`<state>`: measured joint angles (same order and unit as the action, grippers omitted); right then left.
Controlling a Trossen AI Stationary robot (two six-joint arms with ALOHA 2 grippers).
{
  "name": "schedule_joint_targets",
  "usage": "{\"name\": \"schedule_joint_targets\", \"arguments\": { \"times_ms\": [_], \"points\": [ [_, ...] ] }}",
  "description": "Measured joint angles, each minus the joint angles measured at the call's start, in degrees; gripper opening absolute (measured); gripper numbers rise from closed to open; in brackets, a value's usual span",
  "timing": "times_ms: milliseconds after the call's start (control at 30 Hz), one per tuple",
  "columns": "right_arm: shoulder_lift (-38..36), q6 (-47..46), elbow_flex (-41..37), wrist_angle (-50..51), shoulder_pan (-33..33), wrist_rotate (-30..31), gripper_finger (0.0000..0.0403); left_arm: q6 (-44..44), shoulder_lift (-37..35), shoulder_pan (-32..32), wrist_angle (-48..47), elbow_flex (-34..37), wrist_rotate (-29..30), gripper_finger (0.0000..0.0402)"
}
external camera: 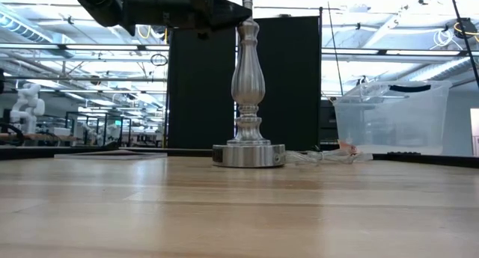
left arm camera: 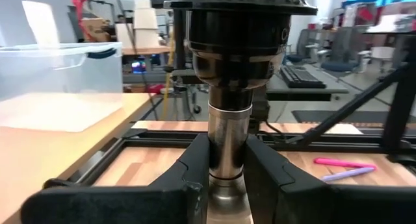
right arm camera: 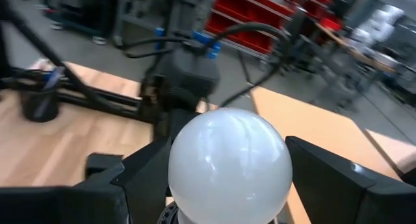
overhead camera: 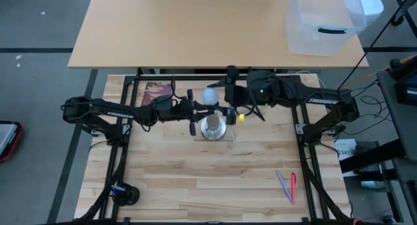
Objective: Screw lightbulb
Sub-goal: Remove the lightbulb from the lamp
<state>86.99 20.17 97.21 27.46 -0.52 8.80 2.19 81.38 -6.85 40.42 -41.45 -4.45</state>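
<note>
The silvery lamp stand (external camera: 248, 101) stands upright on its round base (external camera: 248, 155) at mid table, with a dark socket (left arm camera: 237, 49) on top. My left gripper (overhead camera: 203, 122) comes from the table's left and is shut on the stand just below the socket. My right gripper (overhead camera: 215, 96) comes from the right and is shut on the lightbulb (overhead camera: 210, 94), whose frosted white globe (right arm camera: 231, 162) shows between the fingers. In the high view the bulb lies just on the far side of the stand. The bulb is outside the low view, and its screw base is hidden. My left gripper pinches the stand's silvery neck (left arm camera: 227, 143) just under the dark socket, one finger (left arm camera: 195, 175) on each side. The fingers come level from the table's left. The stand stays upright with its base on the table. My right gripper holds the lightbulb between its two fingers (right arm camera: 140, 178), one on each side of the globe's lower part (right arm camera: 188, 198). The bulb is clear of the table. The globe itself hides the exact place of contact and the screw base.
A clear plastic bin (overhead camera: 322, 23) stands on the far table at the right. A pink and a purple pen (overhead camera: 288, 186) lie near the front right. A small clear wrapper (external camera: 340, 147) lies to the right of the stand. A dark object (overhead camera: 124, 194) sits front left.
</note>
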Motion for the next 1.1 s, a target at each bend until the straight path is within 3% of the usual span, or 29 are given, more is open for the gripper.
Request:
{"name": "schedule_joint_targets", "arguments": {
  "times_ms": [433, 733, 900, 1100],
  "points": [
    [-0.4, 3.9, -0.1, 2.1, -9.0, -28.6, 0.0281, -1.8, 0.0, -3.7, 0.5, 0.0, -11.9, 0.0058],
    [-0.3, 6.1, -0.3, 3.3, -15.8, -50.1, 0.0281, -3.3, 0.1, -4.0, -0.1, 0.2, -14.0, 0.0037],
    [-0.2, 8.4, -0.3, 3.5, -17.5, -54.6, 0.0281, -4.0, 0.1, -4.9, -0.1, 0.1, -15.5, 0.0022],
    [-0.2, 9.1, -0.4, 2.9, -17.6, -54.4, 0.0281, -5.3, 0.1, -5.8, -0.1, 0.1, -15.7, 0.0009]
  ]
}}
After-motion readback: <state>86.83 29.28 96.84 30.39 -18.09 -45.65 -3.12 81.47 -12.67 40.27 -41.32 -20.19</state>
